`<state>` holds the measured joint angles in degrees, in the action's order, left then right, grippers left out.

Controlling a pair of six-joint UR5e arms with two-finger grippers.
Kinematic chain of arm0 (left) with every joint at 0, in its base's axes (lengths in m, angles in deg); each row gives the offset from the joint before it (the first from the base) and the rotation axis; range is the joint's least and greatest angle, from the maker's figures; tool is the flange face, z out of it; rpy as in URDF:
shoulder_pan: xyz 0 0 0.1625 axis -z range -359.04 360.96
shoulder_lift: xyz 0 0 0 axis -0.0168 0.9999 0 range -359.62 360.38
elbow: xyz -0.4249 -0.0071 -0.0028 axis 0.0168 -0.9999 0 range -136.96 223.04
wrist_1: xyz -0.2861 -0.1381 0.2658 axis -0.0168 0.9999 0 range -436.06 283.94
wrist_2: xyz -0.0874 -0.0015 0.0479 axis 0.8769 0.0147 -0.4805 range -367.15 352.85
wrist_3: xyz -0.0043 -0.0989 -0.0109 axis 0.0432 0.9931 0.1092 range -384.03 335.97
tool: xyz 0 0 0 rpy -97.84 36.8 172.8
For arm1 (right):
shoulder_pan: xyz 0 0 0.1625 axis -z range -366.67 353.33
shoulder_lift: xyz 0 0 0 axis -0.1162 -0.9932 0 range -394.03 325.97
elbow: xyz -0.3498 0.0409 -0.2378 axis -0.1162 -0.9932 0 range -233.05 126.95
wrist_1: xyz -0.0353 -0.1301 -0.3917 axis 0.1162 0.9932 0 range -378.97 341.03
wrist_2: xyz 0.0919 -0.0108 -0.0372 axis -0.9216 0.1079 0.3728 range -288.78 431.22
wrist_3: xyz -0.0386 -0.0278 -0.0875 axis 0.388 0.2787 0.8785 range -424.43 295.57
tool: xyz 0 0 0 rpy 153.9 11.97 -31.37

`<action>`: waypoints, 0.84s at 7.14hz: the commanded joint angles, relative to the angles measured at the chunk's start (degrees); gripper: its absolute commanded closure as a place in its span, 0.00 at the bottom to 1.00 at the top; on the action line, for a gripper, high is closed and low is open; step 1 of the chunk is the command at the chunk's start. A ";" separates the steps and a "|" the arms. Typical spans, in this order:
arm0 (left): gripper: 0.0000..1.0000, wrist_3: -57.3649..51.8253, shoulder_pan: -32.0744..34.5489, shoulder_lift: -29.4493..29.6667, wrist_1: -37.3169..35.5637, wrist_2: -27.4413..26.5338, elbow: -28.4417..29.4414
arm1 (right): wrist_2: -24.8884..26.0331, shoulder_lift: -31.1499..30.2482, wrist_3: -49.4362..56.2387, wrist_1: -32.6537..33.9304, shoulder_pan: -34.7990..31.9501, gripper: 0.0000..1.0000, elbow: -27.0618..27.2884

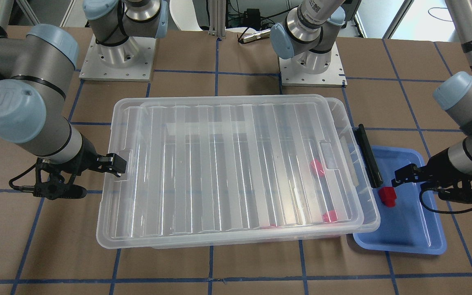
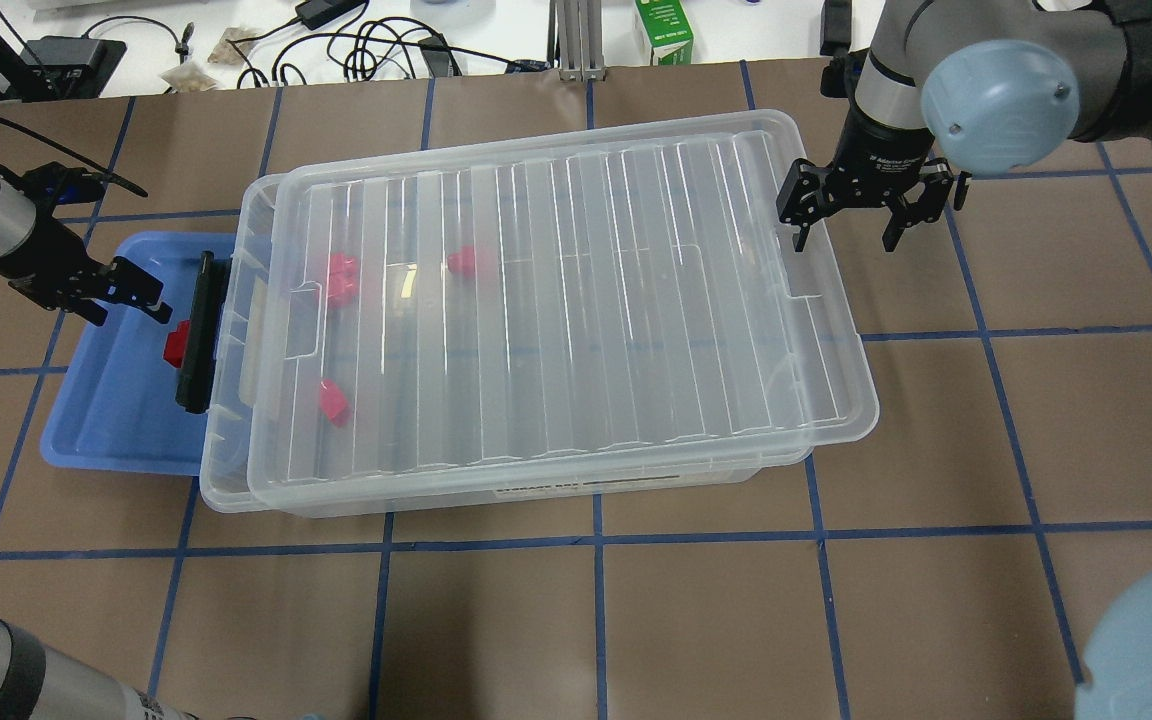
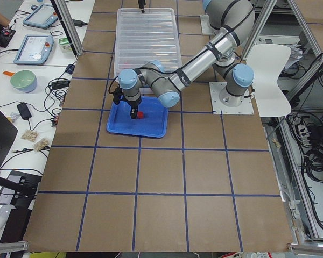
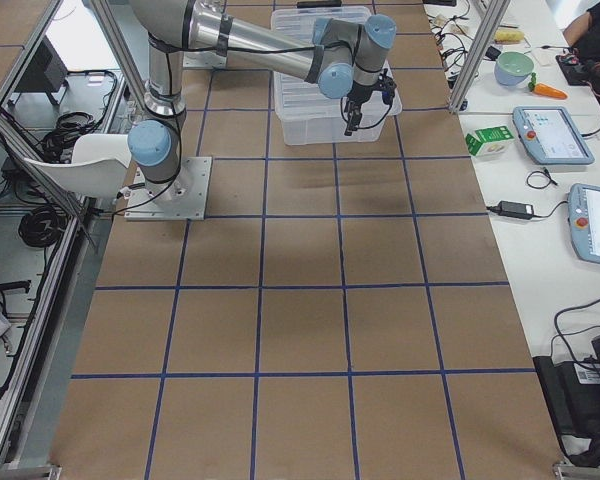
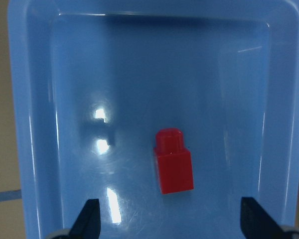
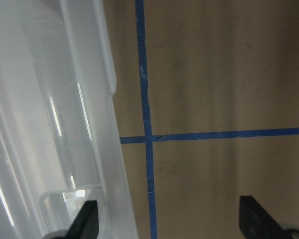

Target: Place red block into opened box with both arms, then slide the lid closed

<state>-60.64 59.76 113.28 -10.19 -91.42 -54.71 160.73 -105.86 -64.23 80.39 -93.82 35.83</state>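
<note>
One red block (image 5: 173,162) lies in a blue tray (image 5: 65,99), seen also in the overhead view as the red block (image 2: 174,345) and from the front as the red block (image 1: 387,196). My left gripper (image 5: 172,224) hangs open just above it, fingers either side and apart from it. The clear box (image 2: 226,470) holds three more red blocks, one of them a red block (image 2: 333,402) near its left end. The ribbed lid (image 2: 586,300) covers most of the box, leaving a strip open by the black bar (image 2: 198,335). My right gripper (image 2: 851,225) is open at the lid's right short end.
The blue tray (image 2: 106,420) sits tight against the box's left end, partly under its rim. Cables, a green carton (image 2: 663,30) and small devices lie on the white bench behind the table. Both arm bases (image 1: 117,57) stand on the robot's side of the box.
</note>
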 commanded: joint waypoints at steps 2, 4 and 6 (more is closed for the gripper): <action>0.00 1.80 0.18 3.19 -1.44 0.93 -0.34 | 0.58 0.12 1.37 0.39 0.58 0.00 0.06; 0.00 6.60 0.96 4.60 -1.71 3.58 -0.34 | 0.67 0.29 2.44 0.39 1.89 0.00 -0.02; 0.00 6.02 1.15 5.22 -1.71 3.14 -0.42 | 0.76 0.21 3.32 0.31 3.74 0.00 -0.11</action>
<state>-54.62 60.81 118.08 -11.84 -88.22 -55.10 161.45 -105.61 -61.34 80.73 -91.08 35.76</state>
